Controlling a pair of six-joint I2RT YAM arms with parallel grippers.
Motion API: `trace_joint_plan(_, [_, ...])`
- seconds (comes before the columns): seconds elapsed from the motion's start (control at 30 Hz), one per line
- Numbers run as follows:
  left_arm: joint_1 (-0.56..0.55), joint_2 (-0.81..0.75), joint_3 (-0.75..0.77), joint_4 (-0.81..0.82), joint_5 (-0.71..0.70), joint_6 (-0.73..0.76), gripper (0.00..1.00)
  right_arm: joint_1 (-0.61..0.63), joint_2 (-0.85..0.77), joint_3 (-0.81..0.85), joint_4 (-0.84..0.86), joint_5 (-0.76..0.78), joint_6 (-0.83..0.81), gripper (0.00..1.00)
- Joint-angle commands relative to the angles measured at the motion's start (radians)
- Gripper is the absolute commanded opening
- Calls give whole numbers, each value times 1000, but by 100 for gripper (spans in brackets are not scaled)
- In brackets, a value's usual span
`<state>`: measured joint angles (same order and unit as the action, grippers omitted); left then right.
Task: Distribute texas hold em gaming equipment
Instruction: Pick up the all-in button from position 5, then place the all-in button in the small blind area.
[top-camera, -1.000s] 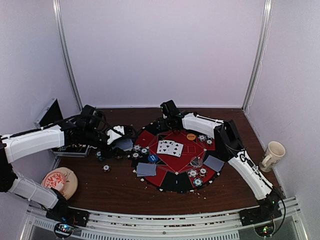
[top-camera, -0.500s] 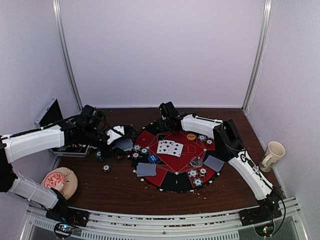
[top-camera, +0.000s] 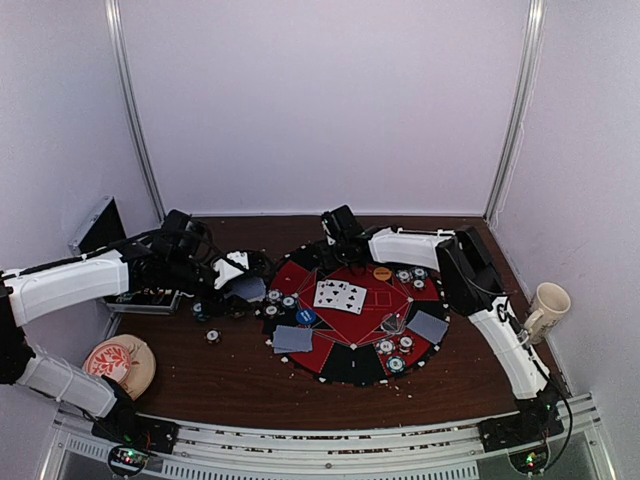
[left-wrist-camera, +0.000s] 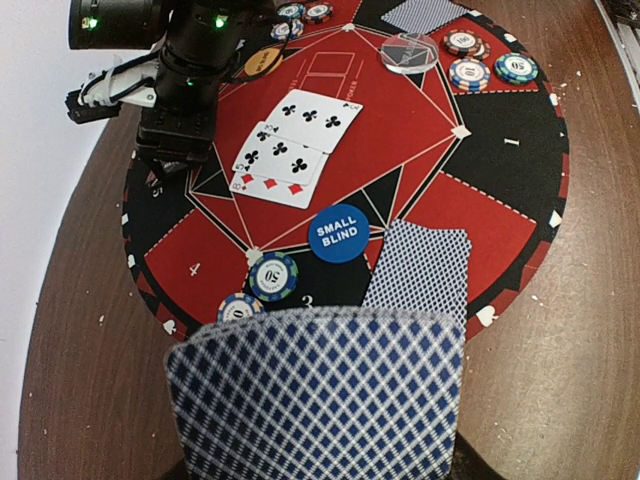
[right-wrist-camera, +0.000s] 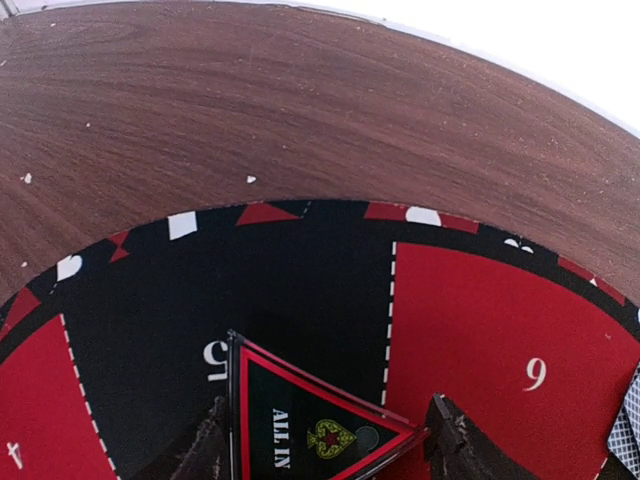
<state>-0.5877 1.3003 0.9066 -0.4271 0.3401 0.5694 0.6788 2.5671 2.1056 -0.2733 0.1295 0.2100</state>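
Observation:
A fanned stack of blue-backed playing cards (left-wrist-camera: 315, 390) fills the bottom of the left wrist view, and my left gripper (top-camera: 240, 275) is shut on it just left of the round red-and-black mat (left-wrist-camera: 500, 180). On the mat lie three face-up cards (left-wrist-camera: 295, 145), a blue "small blind" disc (left-wrist-camera: 338, 233), a face-down pair (left-wrist-camera: 420, 265), poker chips (left-wrist-camera: 273, 275), an orange disc (left-wrist-camera: 262, 62) and a clear disc (left-wrist-camera: 410, 52). My right gripper (right-wrist-camera: 328, 410) is at the mat's far edge, shut on a black-and-red "ALL IN" triangle (right-wrist-camera: 310, 430) over the black segment 5.
A metal case (top-camera: 100, 225) stands open at the far left. Near the front left lies a round pad with a red pattern (top-camera: 120, 362), with loose chips (top-camera: 212, 336) on the wood beside it. A mug (top-camera: 545, 308) sits at the right edge.
The right gripper's jaws have narrowed onto the triangle, and the right arm's elbow has shifted right and back. The left arm and its cards have not moved.

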Motion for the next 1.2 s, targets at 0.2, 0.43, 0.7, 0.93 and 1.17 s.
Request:
trace_joint_plan(0.2, [11,-23,-4,37,16,-5,54,31,-125,-54,39,-95,47,57])
trace_joint_plan(0.43, [10,-29,-5,37,19,-5,54,73,-312,-317,93,-92,48,56])
trace_joint_plan(0.7, [11,-33,-6,31,38,-5,54,152,-593,-659,125,-52,39,56])
trace_joint_plan(0.93, [10,-42,-9,30,43,-6,54,229,-715,-918,240,-23,24,56])
trace_joint_plan(1.17, [11,-36,-6,30,44,-9,54,281,-687,-976,270,-5,-12,56])
